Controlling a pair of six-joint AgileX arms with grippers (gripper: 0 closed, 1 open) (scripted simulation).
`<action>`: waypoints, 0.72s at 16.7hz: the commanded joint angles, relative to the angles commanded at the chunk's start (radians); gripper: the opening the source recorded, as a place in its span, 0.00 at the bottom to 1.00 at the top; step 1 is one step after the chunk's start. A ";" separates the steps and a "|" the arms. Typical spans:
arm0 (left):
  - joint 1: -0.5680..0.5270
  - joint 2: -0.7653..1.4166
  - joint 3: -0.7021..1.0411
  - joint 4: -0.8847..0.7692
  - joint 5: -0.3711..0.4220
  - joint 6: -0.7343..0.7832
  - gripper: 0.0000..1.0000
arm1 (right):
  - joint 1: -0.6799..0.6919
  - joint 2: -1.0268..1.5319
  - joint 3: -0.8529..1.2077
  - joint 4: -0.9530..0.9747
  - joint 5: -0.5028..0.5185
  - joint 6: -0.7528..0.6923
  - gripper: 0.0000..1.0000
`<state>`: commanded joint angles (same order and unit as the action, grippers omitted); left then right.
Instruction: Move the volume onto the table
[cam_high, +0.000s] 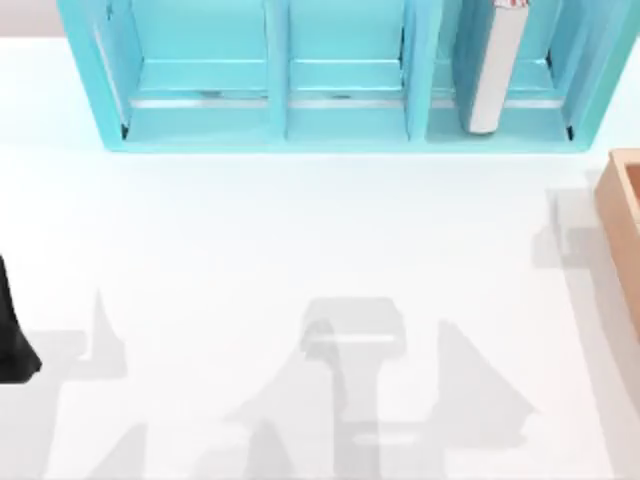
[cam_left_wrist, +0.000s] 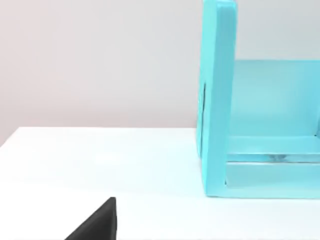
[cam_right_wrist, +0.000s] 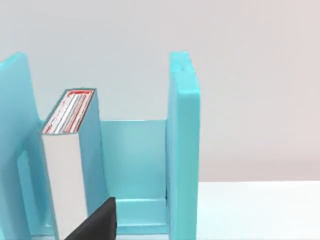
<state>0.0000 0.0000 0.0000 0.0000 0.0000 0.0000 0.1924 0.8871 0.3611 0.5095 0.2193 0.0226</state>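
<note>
Nothing is moved yet: the volume (cam_right_wrist: 65, 165) is standing upright in the shelf's (cam_high: 340, 120) right compartment, just ahead of the right gripper, whose finger state I cannot tell, off the table (cam_high: 300, 250).

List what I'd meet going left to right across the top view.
Left arm at the left edge → shelf unit → volume upright in the shelf's rightmost compartment → wooden box at the right edge.
</note>
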 joint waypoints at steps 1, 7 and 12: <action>0.000 0.000 0.000 0.000 0.000 0.000 1.00 | 0.024 0.113 0.037 0.054 0.024 0.003 1.00; 0.000 0.000 0.000 0.000 0.000 0.000 1.00 | 0.154 0.758 0.256 0.371 0.164 0.025 1.00; 0.000 0.000 0.000 0.000 0.000 0.000 1.00 | 0.228 1.129 0.411 0.584 0.251 0.043 1.00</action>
<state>0.0000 0.0000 0.0000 0.0000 0.0000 0.0000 0.4203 2.0165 0.7716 1.0931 0.4705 0.0656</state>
